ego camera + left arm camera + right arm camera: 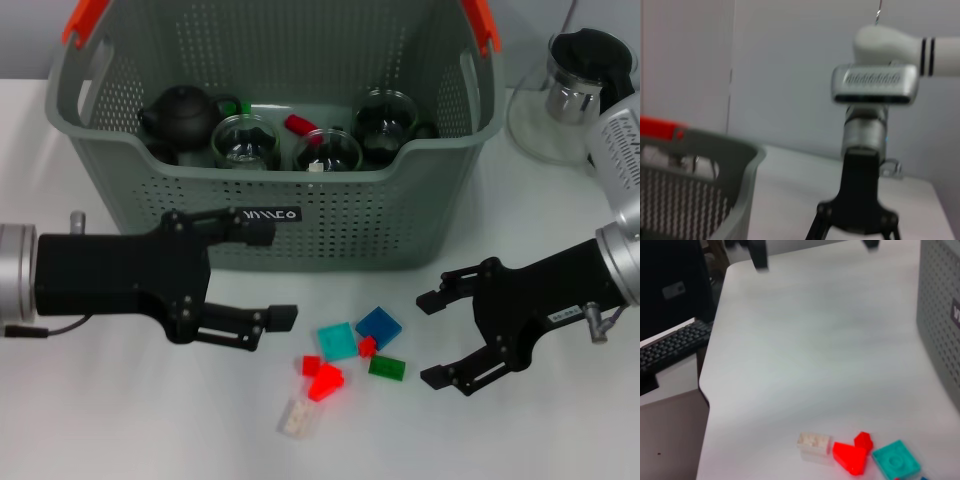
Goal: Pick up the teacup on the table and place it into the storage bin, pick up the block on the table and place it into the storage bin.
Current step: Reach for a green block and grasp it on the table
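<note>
Both jaws wide and empty: left gripper (268, 275) mid-left, right gripper (432, 338) lower right. Blocks (330, 375) sit bottom centre, below the bin (330, 225). You'd best drop straight onto one block, clear of neighbours.

Glass teapot (570, 95) on white table (120, 420); keyboard (670, 347) off the table

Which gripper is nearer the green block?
Right. The right gripper sits open just beside the green block; the left gripper, also open, is farther off, across the block pile.
</note>
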